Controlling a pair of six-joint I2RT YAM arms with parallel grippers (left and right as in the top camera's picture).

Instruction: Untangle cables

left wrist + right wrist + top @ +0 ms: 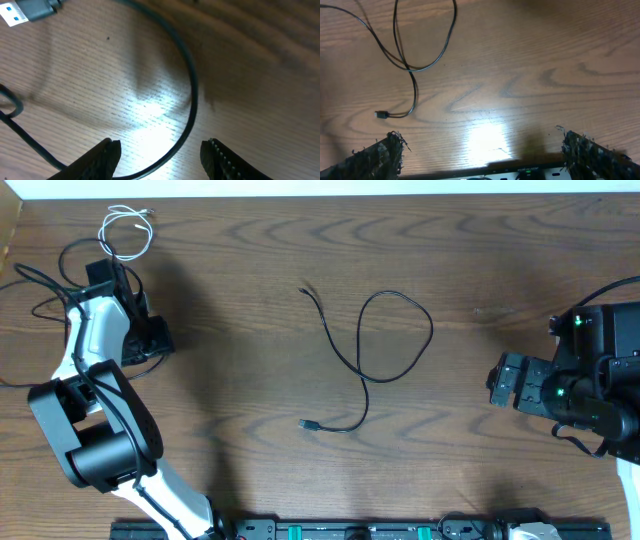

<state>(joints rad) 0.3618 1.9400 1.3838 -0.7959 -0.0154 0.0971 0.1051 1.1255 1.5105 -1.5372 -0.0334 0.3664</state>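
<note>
Looks like mid-sorting: nothing balled on the tabletop [250,240], 3 cables lying apart. In the middle, the long black cable [431,332], crossing itself in 1 loop, both plugs free. At the left edge, under the left arm [90,340], a second black cable [194,100], curving on the wood between the tips of the left pincer [160,150], which is released and touches it on neither side. Well to the right, the right pincer [480,142], spread wide, grasping nothing. Far left, the small white cable [128,230], coiled alone. Smallest, a blue-tongued USB plug [22,12] beyond the left tips. Calls next, probably, for closing on that left curve and drawing it straight.
</note>
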